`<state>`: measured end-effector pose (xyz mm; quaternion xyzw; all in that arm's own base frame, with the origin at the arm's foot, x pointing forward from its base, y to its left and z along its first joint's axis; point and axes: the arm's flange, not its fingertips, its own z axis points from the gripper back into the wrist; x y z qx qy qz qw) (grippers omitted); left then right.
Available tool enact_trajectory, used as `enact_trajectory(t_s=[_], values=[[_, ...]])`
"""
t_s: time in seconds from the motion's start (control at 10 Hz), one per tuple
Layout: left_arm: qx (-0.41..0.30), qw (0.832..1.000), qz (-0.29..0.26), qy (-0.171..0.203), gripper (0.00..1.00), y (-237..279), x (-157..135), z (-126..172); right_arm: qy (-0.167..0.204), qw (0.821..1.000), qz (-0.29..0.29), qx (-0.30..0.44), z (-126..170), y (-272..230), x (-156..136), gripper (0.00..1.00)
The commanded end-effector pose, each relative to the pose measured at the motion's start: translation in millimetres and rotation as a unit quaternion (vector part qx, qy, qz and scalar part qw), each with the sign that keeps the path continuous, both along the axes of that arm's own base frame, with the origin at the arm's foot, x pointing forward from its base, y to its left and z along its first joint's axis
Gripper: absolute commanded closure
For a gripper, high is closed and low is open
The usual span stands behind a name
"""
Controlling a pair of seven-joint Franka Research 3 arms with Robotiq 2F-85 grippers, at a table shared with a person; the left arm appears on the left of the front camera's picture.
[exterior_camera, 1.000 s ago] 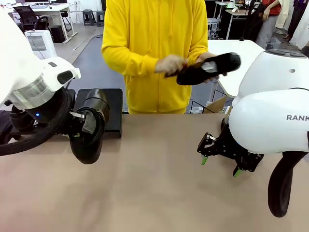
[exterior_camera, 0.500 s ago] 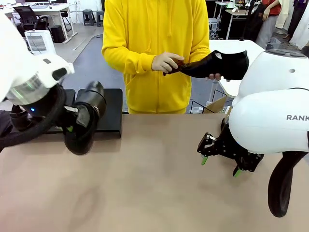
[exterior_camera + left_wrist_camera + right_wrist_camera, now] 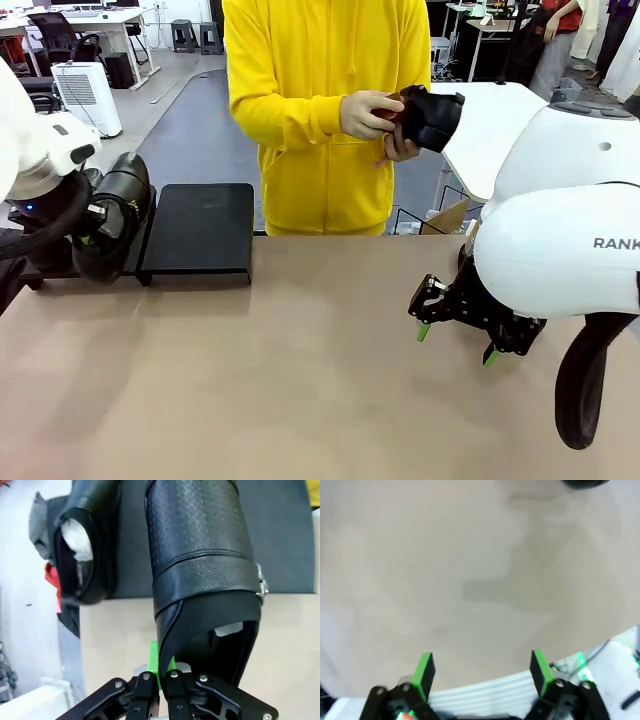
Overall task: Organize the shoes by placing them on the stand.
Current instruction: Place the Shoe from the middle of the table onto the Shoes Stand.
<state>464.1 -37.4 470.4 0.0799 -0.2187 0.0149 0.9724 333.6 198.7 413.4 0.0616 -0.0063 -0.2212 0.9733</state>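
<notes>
Shoe (image 3: 120,200) moved over stand (image 3: 200,228), left gripper (image 3: 162,672) clamping it

Bright, evenly lit open workroom

A grey floor (image 3: 190,130) runs back beyond the near tan tabletop (image 3: 300,400). Far left there's a white desk (image 3: 100,17) with a black office chair (image 3: 55,38) at it. A white vented floor unit (image 3: 86,95) sits nearer, with dark stools (image 3: 184,35) further back. On the right is another white table (image 3: 490,120), with a cardboard box (image 3: 447,216) low beside it.
</notes>
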Motion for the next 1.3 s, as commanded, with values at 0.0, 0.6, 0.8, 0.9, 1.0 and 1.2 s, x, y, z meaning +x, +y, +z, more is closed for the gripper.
enact_trajectory(t_s=[0.0, 0.6, 0.8, 0.9, 1.0, 1.2], values=[[0.029, 0.999, -0.003, -0.016, 1.00, 1, 37, -7, -0.005, 1.000, 0.006, -0.002, 1, -2, 2, 0.00], [0.001, 0.998, 0.054, -0.039, 1.00, 24, 81, -32, -0.005, 1.000, 0.006, -0.002, 1, -2, 2, 0.00], [-0.010, 0.997, 0.059, -0.042, 1.00, 24, 87, -40, -0.005, 1.000, 0.006, -0.002, 1, -2, 2, 0.00], [-0.014, 0.997, 0.062, -0.038, 1.00, 24, 90, -44, -0.005, 1.000, 0.006, -0.002, 1, -2, 2, 0.00], [-0.012, 0.997, 0.063, -0.043, 0.95, 23, 90, -45, -0.005, 1.000, 0.006, -0.002, 1, -2, 2, 0.00], [0.000, 0.997, 0.068, -0.045, 0.57, 24, 90, -45, -0.005, 1.000, 0.006, -0.002, 1, -2, 2, 0.00]])
